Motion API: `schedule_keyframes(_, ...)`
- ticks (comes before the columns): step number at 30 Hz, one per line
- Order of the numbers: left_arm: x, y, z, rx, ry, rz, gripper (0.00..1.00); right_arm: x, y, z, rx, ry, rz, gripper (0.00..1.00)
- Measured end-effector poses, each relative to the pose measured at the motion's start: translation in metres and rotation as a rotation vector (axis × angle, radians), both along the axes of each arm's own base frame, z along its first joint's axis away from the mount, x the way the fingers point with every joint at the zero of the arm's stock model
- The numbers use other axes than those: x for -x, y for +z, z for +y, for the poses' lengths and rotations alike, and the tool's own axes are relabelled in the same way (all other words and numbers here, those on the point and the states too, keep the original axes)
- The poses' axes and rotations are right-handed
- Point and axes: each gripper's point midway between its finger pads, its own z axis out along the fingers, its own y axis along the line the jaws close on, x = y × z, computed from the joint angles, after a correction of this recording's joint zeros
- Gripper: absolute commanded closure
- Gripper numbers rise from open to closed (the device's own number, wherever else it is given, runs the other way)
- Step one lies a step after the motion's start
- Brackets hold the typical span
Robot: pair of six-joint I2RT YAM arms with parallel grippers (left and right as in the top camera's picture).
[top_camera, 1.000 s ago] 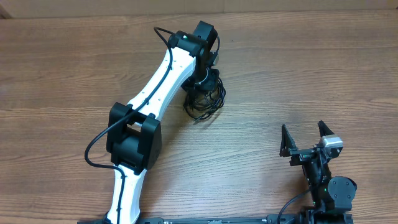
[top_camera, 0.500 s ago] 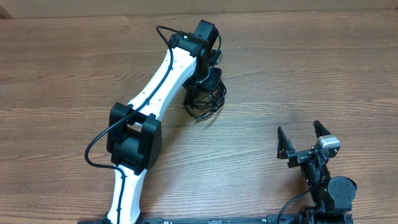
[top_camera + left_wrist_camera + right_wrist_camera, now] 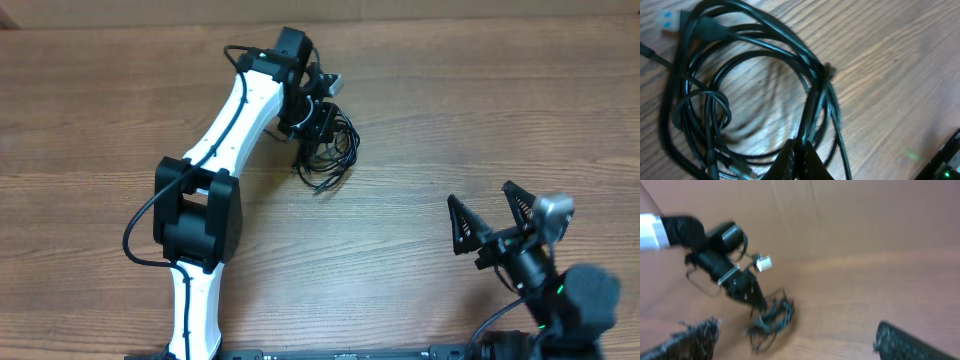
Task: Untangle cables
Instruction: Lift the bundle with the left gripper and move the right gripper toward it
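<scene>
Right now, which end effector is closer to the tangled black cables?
Left. The left end effector is shut on the cables; the right end effector hangs open, well apart from them, at the robot's near right.

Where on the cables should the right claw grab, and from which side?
Probably the outer loop at the right edge of the cables, approached from the right with the open right claw. The left claw is shut on strands at the other side, so that loop lies free.

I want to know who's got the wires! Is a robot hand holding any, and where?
The left fingers pinch the cables where several strands bunch on one side of the loop. The right fingers are open and empty.
</scene>
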Motion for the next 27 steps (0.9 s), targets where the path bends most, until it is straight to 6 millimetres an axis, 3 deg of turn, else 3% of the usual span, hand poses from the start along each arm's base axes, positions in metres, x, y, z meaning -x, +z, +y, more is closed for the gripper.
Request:
schedule_keyframes(4,0.017,-0.029,0.006,-0.011,0.002,0.068,0.96,-0.017,0.031,0.006,-0.031,0.044,0.233,0.00)
schedule_keyframes(9,0.019,-0.051,0.005,0.002,0.000,0.051,0.96,-0.046,0.035,0.018,-0.080,0.120,0.421,0.00)
schedule_keyframes(10,0.019,-0.054,0.005,0.005,0.000,0.050,0.96,-0.051,0.036,0.027,-0.108,0.182,0.440,0.13)
schedule_keyframes(14,0.017,-0.045,-0.008,0.126,-0.031,0.037,0.96,-0.070,0.005,0.043,-0.186,0.285,0.580,0.25)
schedule_keyframes(19,0.023,-0.016,-0.026,0.376,-0.143,0.019,0.96,-0.084,-0.031,0.051,-0.230,0.321,0.719,0.25)
schedule_keyframes(22,0.027,0.003,-0.026,0.519,-0.197,0.004,0.96,-0.093,-0.060,0.066,-0.228,0.357,0.811,0.25)
schedule_keyframes(27,0.033,0.016,-0.018,0.611,-0.234,-0.008,0.96,-0.111,-0.101,0.094,-0.188,0.414,0.877,0.25)
